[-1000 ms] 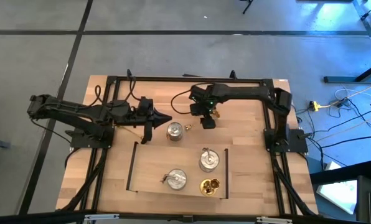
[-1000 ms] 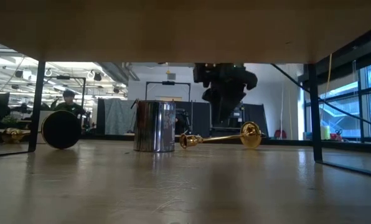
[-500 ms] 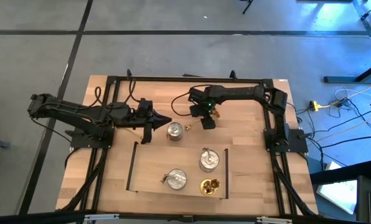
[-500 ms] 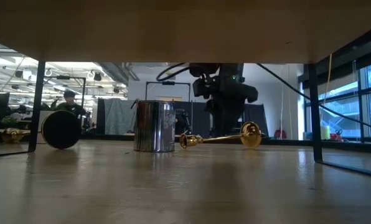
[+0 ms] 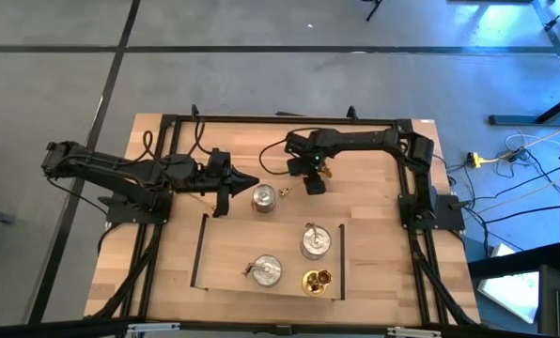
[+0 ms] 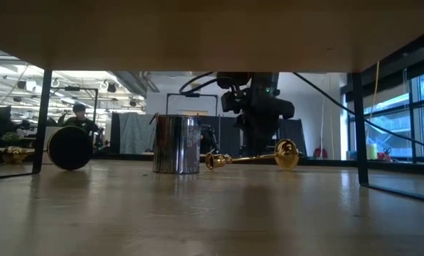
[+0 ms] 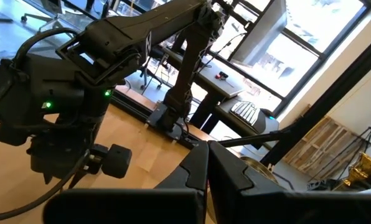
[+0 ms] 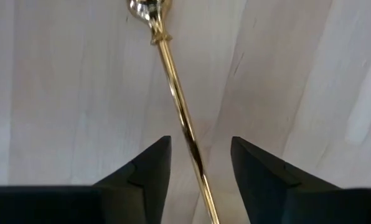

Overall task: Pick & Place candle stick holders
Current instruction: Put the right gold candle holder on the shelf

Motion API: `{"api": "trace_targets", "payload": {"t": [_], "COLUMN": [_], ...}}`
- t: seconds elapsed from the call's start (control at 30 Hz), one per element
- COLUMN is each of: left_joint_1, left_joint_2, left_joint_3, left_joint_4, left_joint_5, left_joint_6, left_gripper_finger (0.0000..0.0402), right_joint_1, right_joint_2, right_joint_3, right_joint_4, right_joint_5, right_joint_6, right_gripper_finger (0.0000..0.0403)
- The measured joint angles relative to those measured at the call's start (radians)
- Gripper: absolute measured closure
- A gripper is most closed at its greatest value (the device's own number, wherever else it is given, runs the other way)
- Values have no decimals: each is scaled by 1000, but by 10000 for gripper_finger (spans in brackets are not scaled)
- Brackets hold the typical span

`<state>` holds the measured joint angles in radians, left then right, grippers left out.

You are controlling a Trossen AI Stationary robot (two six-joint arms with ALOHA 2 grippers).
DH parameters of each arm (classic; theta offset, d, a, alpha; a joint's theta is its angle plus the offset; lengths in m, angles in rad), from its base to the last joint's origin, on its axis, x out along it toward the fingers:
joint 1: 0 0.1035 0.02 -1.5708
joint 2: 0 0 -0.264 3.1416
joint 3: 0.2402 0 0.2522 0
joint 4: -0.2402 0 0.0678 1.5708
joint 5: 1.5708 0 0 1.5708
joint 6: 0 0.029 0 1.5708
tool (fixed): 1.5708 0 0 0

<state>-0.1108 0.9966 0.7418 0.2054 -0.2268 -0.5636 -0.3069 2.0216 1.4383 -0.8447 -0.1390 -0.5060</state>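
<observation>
Lying on its side on the tabletop (image 5: 374,202), a gold brass holder (image 8: 176,102) is seen with its slim stem running between the spread fingers (image 8: 145,171) of the right end effector (image 8: 199,165); the stem is straddled but, as far as can be seen, not yet touched. In the low view the same holder (image 6: 251,158) rests flat beside an upright silver-grey holder (image 6: 177,144), with the right arm lowered just behind it. From above, the right end effector (image 5: 312,184) is placed near the back middle of the tabletop, close beside the silver-grey holder (image 5: 263,197).

The step in hand is judged to be the pick of this fallen brass holder. A short further descent is called for, then a closing of the fingers on the stem, kept centred so that the round stem is not rolled aside.

Two silver-grey holders (image 5: 315,241) and a gold one (image 5: 316,280) are already set within the dark frame (image 5: 199,253) nearer the front. The left end effector (image 5: 235,181) waits to the left of the silver-grey holder, its fingers brought together on nothing.
</observation>
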Motion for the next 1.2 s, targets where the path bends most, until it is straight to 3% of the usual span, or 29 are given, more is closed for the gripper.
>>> {"api": "trace_targets", "payload": {"t": [0.67,1.2], "left_joint_1": [0,0], "left_joint_2": [0,0], "left_joint_3": [0,0], "left_joint_4": [0,0], "left_joint_5": [0,0], "left_joint_6": [-2,-1], "left_gripper_finger": [400,400], "right_joint_1": [9,34], "right_joint_2": [0,0], "right_joint_3": [-63,-62], "right_joint_4": [73,62], "right_joint_5": [-2,0], "right_joint_6": [89,167], "right_gripper_finger": [240,387]}}
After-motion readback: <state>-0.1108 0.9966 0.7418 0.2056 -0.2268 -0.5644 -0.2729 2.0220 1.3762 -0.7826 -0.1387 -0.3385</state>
